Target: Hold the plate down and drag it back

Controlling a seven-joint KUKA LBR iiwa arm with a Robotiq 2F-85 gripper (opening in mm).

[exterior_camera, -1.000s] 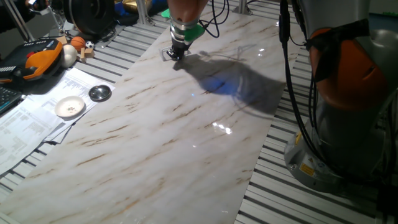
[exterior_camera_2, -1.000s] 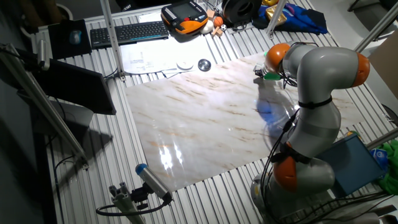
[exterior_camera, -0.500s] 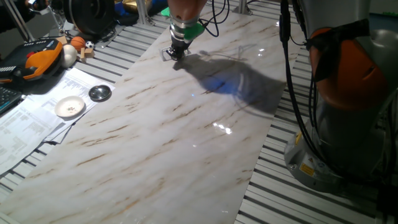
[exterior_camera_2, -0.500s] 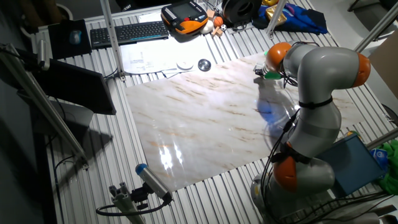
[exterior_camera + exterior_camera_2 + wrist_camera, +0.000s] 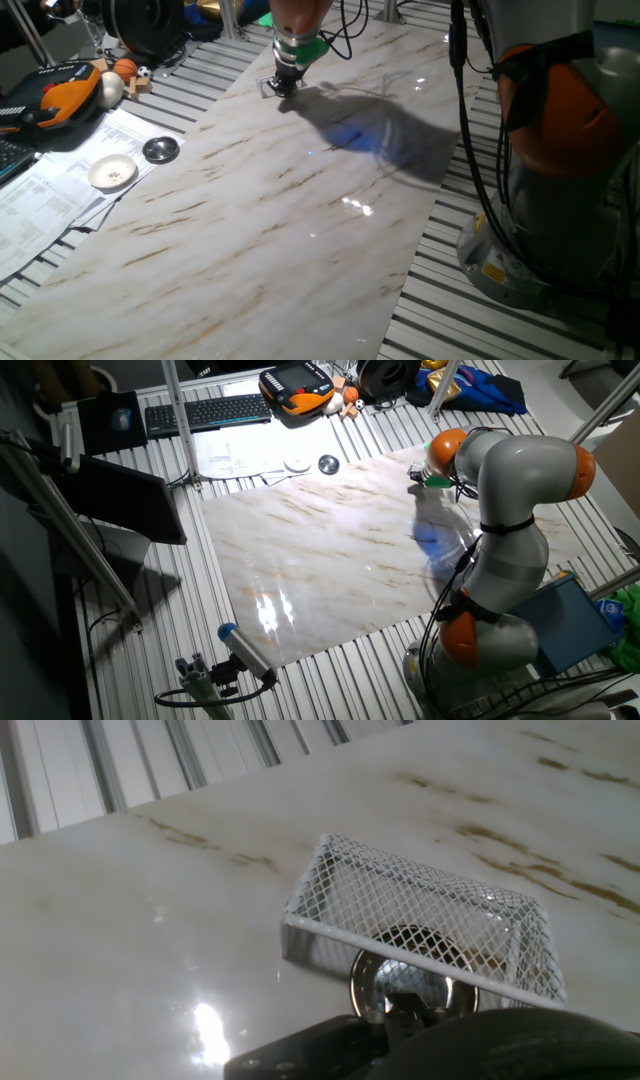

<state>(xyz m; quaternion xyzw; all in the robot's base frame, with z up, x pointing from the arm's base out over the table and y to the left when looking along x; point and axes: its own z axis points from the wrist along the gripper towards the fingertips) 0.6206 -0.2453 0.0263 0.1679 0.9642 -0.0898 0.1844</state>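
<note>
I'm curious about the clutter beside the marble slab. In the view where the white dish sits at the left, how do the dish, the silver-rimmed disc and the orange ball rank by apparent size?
Largest: the white dish.
Then: the silver-rimmed disc.
Smallest-looking: the orange ball, though it sits farther from the camera, so that is unsure.

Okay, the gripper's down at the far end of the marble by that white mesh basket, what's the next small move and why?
Probably press down and start a slow drag back. In the hand view the gripper sits right over the plate, which lies on the marble slab at the mesh basket, seemingly partly under it; whether they touch is hidden.
</note>
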